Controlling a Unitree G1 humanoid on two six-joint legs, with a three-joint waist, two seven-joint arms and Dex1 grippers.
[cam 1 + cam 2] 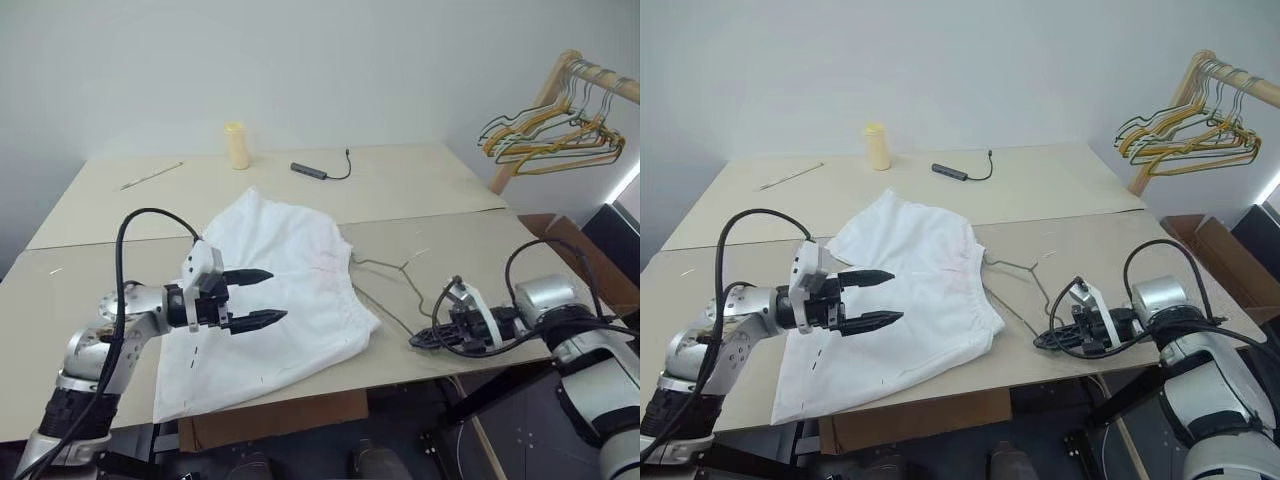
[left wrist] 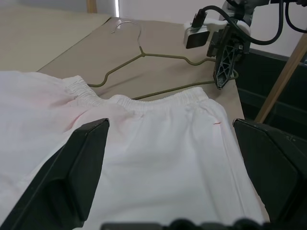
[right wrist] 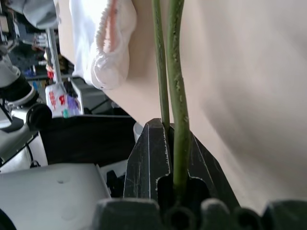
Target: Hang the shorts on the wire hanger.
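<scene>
A: Left eye view first: where are the shorts (image 1: 275, 300)?

B: Spread flat on the beige desk (image 1: 90, 290), near its front edge. White cloth, gathered elastic waistband toward the robot's right, a faint pink tint near that band, and a few tiny dark marks lower down on the fabric.

A: And the wire hanger (image 1: 395, 275)?

B: Thin, dull grey-green bare wire, triangular with a small hook. It lies on the desk just right of the waistband, and one corner runs under the band's edge.

A: What is the left pincer (image 1: 262, 297) doing?

B: It hovers over the middle of the shorts, its 2 black fingers spread wide, grasping nothing.

A: The right pincer (image 1: 432, 338)?

B: Down at the desk's front edge, clenched on the wire hanger. The right wrist view shows 2 strands of wire running between its closed fingers (image 3: 148, 158), with the puckered waistband beyond.

A: Anything else on the desk?

B: At the far side, a pale yellow cylinder (image 1: 236, 145), a dark cable with a small adapter (image 1: 318, 171) and a thin stick (image 1: 150, 176). Off to the right, coloured hangers (image 1: 550, 140) dangle from a wooden rack (image 1: 560, 85).
</scene>
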